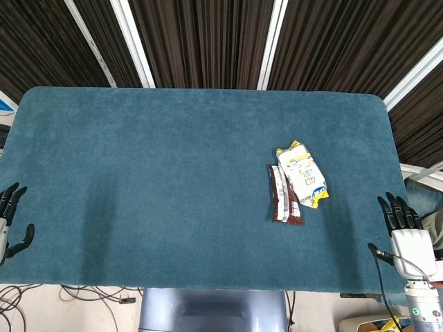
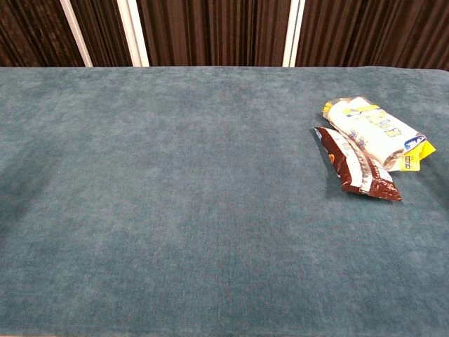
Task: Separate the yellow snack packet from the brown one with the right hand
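We locate the yellow snack packet (image 1: 302,174) at 3 o'clock on the table (image 1: 173,194), touching the brown snack packet (image 1: 284,196) at its 7 o'clock side. Our right hand (image 1: 403,225) rests at the table's 4 o'clock edge, fingers apart, empty. Our left hand (image 1: 10,220) at 8 o'clock is likewise spread, empty.

Teal felt table (image 1: 173,173); cables (image 1: 41,296), perhaps, below.

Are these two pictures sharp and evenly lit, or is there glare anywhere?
Head view: even light, the yellow snack packet sharp, table edges bowed by the lens. Chest view: the brown snack packet shows shiny foil glints, and the teal table cloth darkens slightly at left.
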{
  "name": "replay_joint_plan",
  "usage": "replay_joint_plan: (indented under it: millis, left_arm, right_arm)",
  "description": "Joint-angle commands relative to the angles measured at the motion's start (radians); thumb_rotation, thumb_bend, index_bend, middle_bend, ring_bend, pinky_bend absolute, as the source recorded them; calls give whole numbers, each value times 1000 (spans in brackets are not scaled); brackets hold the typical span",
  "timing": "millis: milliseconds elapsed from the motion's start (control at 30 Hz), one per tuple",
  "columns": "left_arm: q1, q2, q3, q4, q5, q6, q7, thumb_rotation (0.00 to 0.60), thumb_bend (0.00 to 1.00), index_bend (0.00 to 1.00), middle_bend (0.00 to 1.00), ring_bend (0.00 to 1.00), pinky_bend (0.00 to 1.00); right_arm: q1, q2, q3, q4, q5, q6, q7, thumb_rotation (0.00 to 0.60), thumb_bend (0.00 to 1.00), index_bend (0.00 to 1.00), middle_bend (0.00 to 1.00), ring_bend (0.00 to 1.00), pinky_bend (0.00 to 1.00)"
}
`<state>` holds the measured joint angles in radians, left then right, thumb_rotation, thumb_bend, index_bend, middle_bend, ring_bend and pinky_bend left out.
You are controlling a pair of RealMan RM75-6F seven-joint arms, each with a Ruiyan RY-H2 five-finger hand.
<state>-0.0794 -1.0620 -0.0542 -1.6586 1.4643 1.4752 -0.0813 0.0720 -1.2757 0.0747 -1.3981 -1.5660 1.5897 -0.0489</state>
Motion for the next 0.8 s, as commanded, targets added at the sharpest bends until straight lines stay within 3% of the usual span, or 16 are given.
replay_joint_plan:
  millis: [33,800]
  left_arm:
    - [0,0,0,0,1,0,0,600,471,51,0,31,11]
    - [0,-1,1,-1,1,0,2,600,471,51,0,30,11]
  right_arm:
    - [1,-1,-1,1,-1,-2,-1,600,165,0,37,52,176]
    - [15,-16,-6,20,-3,-30,8,600,164,0,36,50,176]
